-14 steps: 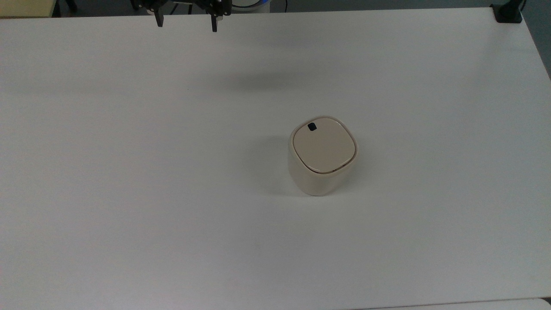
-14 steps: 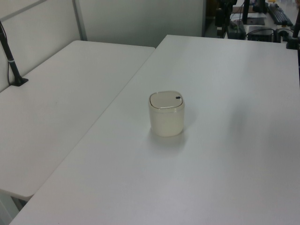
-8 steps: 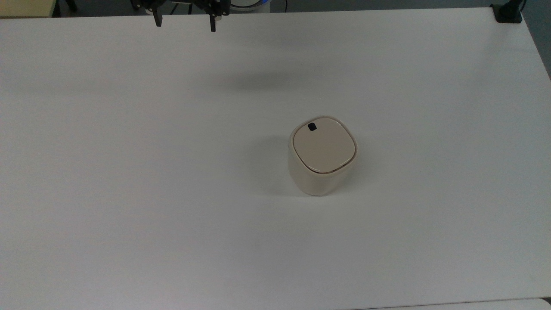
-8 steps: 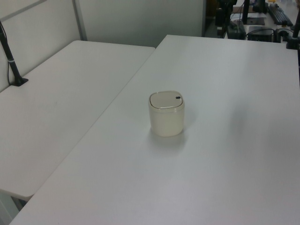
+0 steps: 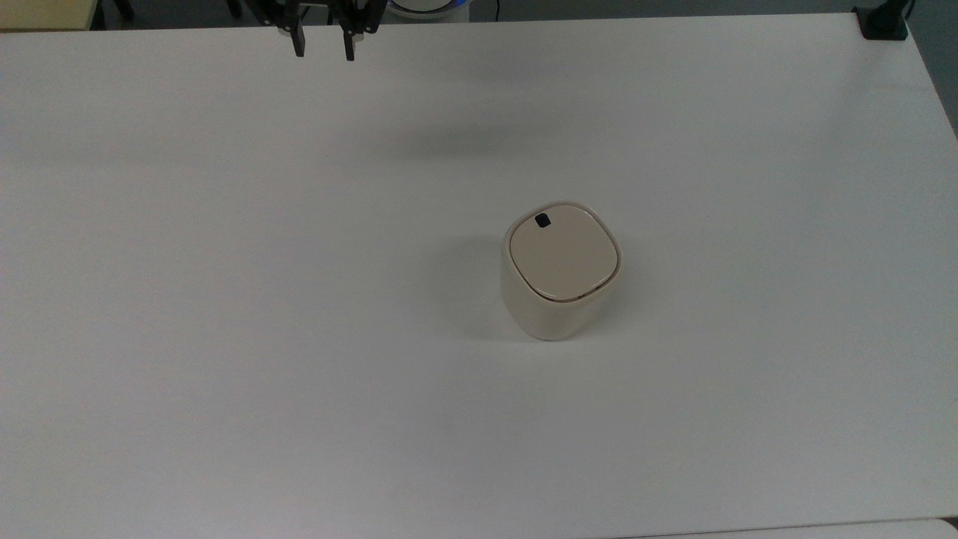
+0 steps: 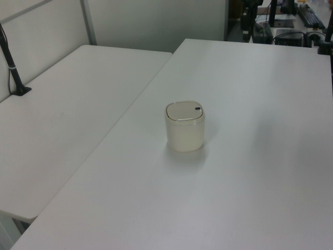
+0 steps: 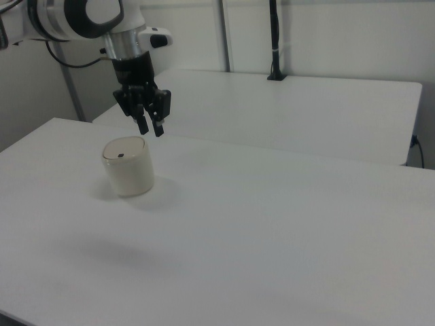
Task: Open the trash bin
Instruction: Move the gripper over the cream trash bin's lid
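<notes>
The trash bin (image 5: 560, 269) stands lid-shut right of centre in the top view on the white surface (image 5: 224, 299). The pincer (image 5: 324, 43), at the frame's upper edge, hangs empty, fingers narrowly parted. Missing the small black button (image 5: 542, 220) risks shoving the light bin instead.

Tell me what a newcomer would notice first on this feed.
The cream bin stands alone near the middle of the white table, lid shut, with a black button near the lid's far edge in the top view. The gripper hangs at the top view's upper edge, left of the bin and well apart from it, fingers slightly open and holding nothing.
</notes>
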You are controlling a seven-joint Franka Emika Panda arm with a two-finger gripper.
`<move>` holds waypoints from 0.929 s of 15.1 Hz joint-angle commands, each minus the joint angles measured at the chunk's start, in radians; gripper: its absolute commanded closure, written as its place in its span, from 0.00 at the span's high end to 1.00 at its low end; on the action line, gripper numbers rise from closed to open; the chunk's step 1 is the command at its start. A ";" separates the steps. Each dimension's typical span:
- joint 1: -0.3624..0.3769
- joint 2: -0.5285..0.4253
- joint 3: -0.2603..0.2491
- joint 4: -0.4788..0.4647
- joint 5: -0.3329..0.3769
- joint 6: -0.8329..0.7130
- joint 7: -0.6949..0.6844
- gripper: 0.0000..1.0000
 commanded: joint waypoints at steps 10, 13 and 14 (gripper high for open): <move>0.117 0.050 0.042 -0.018 0.011 0.075 -0.052 0.00; 0.205 0.108 0.042 -0.017 0.011 0.156 -0.056 0.01; 0.228 0.128 0.042 -0.017 0.011 0.191 -0.056 0.01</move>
